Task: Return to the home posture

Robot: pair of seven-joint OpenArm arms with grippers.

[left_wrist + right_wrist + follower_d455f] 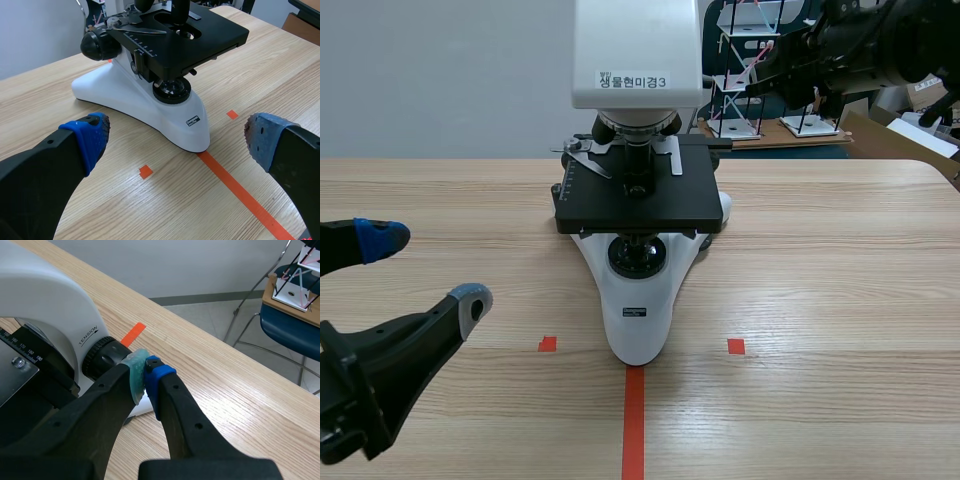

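A lab: microscope (638, 318) on wooden table (840, 300).

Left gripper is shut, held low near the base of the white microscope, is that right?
Not quite. The left gripper is open, not shut: the left wrist view shows its two fingers wide apart with nothing between them. It is held low near the base of the white microscope, as you said.

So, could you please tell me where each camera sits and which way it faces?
Scene view: between the arms, facing the microscope; open left gripper low, right arm raised.
Left wrist view: over the left gripper, looking down at the microscope's base.
Right wrist view: over the shut right gripper, beside the microscope's knob.
All three show the microscope.
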